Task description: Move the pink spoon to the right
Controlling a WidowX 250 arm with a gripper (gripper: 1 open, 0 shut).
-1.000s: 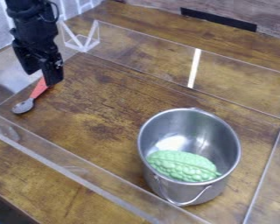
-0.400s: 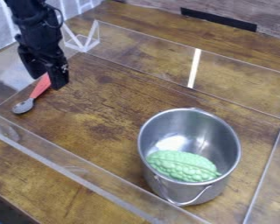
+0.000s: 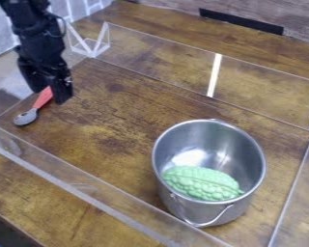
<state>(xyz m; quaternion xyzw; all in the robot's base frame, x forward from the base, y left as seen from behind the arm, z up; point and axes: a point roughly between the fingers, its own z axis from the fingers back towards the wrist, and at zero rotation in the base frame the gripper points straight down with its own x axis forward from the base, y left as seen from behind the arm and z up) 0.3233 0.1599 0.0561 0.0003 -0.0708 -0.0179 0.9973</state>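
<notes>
Arm [image 3: 42, 43] lowered over pink spoon [image 3: 34, 106], steel pot [image 3: 209, 164] holding green vegetable [image 3: 203, 182]

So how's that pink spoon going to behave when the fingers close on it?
The pink spoon looks slim and rigid, so probably light and stiff. Lying flat on the wooden table, it may pivot or skid. Its thin handle under the open gripper could twist if pinched off-centre.

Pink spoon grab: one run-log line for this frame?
phase: reaching | gripper: open, over pink spoon handle | spoon: flat on table, far left | steel pot: holds green vegetable
</notes>
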